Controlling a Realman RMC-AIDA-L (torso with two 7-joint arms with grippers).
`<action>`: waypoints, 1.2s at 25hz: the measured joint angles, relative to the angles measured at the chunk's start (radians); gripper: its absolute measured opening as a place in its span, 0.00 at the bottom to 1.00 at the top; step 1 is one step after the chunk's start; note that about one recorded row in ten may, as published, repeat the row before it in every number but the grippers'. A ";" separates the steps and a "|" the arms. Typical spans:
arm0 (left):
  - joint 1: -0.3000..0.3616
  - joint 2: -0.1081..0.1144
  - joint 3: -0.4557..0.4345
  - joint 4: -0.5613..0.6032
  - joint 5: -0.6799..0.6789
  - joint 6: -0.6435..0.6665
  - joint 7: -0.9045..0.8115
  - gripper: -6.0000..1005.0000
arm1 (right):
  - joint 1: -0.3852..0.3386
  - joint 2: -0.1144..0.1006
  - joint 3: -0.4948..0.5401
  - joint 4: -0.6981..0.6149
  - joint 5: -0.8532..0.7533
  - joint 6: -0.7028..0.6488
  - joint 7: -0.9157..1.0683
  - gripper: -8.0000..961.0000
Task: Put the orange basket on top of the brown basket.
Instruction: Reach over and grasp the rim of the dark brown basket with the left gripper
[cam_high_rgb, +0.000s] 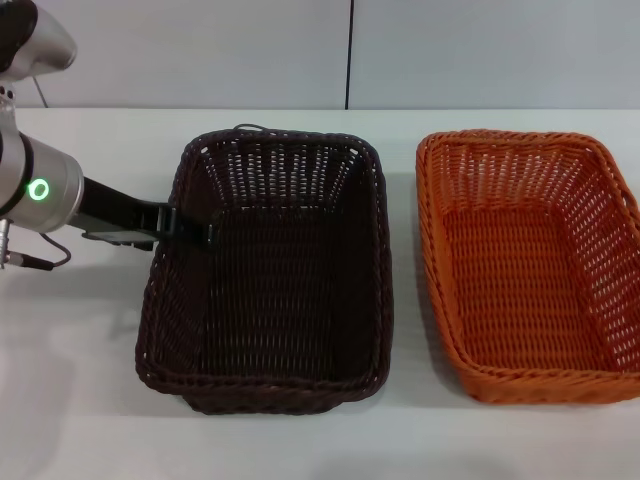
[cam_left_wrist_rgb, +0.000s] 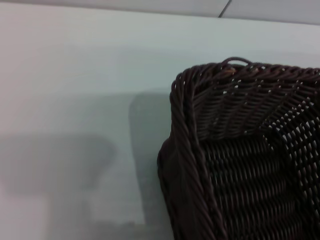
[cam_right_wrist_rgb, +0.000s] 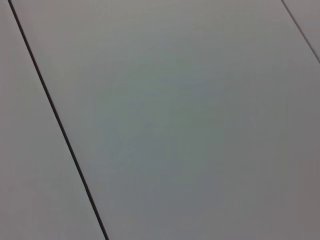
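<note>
The brown basket (cam_high_rgb: 280, 290) stands empty on the white table at the centre. The orange basket (cam_high_rgb: 530, 270) stands empty to its right, a small gap between them. My left gripper (cam_high_rgb: 190, 230) reaches in from the left and lies at the brown basket's left rim, its tip just over the rim. The left wrist view shows a corner of the brown basket (cam_left_wrist_rgb: 240, 150) close up. My right gripper is out of view; its wrist view shows only a pale panelled surface.
The white table (cam_high_rgb: 80, 350) has bare surface to the left of the brown basket and along the front. A grey wall with a dark vertical seam (cam_high_rgb: 350, 55) runs behind the table.
</note>
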 joint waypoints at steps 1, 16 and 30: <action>0.000 0.000 0.000 0.000 0.000 0.000 0.000 0.85 | 0.000 0.000 0.000 0.000 0.000 0.000 0.000 0.60; -0.004 0.005 -0.030 0.100 -0.052 0.001 0.010 0.85 | -0.004 -0.002 0.005 0.000 0.006 0.000 0.000 0.60; -0.013 0.007 -0.039 0.099 -0.053 -0.019 0.013 0.32 | -0.004 -0.010 0.008 0.005 0.007 0.013 0.000 0.60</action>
